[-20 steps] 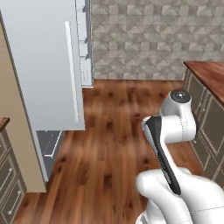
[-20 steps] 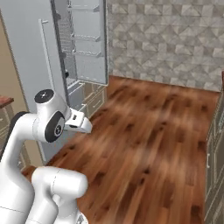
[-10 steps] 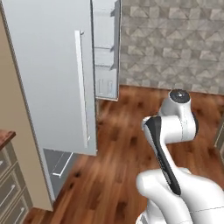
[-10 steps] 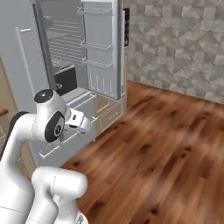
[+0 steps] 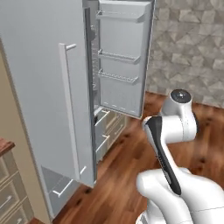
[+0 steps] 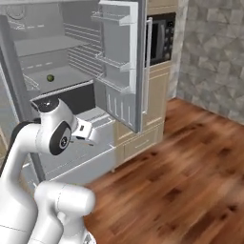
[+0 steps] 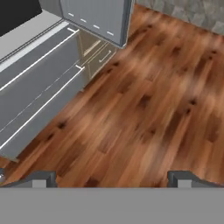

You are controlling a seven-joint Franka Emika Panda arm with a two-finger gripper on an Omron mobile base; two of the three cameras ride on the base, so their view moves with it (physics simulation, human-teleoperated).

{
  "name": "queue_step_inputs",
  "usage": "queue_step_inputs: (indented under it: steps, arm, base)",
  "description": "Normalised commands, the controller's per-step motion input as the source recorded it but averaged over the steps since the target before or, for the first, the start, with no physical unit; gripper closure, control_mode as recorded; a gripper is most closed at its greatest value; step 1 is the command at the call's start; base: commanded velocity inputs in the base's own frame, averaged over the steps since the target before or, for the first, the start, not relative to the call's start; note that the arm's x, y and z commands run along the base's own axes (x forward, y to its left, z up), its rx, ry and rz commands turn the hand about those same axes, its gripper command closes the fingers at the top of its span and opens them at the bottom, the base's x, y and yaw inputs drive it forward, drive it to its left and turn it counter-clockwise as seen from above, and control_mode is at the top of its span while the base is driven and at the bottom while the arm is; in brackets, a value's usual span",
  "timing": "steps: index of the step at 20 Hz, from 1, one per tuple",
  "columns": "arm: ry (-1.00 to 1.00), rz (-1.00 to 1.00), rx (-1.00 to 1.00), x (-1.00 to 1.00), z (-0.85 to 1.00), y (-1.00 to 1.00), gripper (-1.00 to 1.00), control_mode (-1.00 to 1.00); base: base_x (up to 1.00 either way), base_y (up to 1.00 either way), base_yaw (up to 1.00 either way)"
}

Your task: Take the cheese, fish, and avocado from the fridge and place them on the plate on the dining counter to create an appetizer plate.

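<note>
Avocado (image 6: 50,77): small, rounded, probably firm but prone to roll, best pinched across its middle; sat well beyond the empty, wide-open gripper (image 7: 112,178).

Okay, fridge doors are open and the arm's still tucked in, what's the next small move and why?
Probably lift the open gripper from facing the floor toward the fridge shelves. The small dark green ball, likely the avocado, sits on a middle shelf, and nothing is held yet. Cheese and fish can't be made out.
</note>
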Motion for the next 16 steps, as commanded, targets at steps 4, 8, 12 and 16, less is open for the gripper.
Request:
queue_step_inputs:
  steps: [4,8,12,16]
  arm:
    - [0.0,0.0,0.0,0.0,0.0,0.0,-1.0,1.0]
    - [0.0,0.0,0.0,0.0,0.0,0.0,-1.0,1.0]
    - [0.0,0.0,0.0,0.0,0.0,0.0,-1.0,1.0]
    - [0.0,0.0,0.0,0.0,0.0,0.0,-1.0,1.0]
  base:
    - [0.93,-0.42,0.55]
    - [0.71,-0.34,0.59]
    - [0.53,-0.19,0.63]
    - [0.65,-0.27,0.63]
